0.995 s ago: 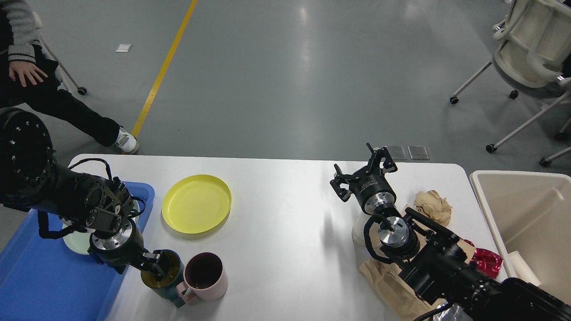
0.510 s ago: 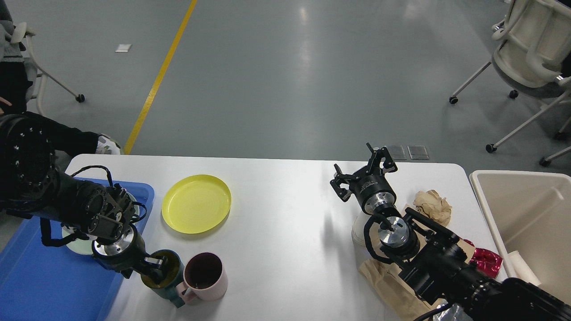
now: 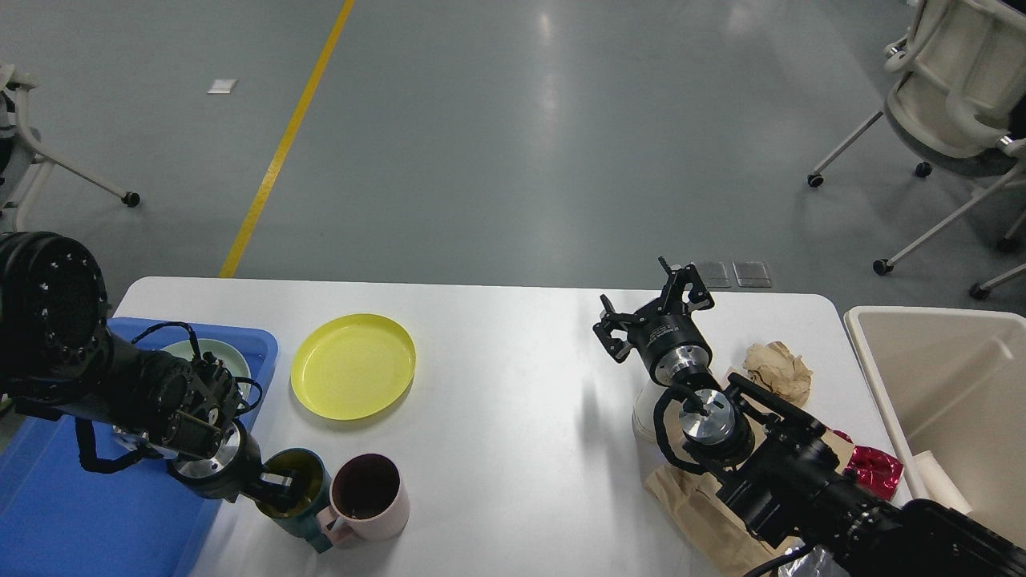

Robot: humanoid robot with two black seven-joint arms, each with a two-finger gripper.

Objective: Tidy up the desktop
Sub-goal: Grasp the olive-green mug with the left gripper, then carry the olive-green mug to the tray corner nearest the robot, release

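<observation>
- Since a second ago, left gripper (image 3: 276,486) has slid lower-left, uncovering the pale plate (image 3: 210,353) in the blue tray (image 3: 48,513).
- Its jaws pinch the dark mug (image 3: 295,490) rim, seemingly for lifting.
- Right gripper (image 3: 651,311) hovers open above the desktop (image 3: 513,385).

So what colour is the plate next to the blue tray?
Bright yellow all over. The plate shows best in the head view.
</observation>
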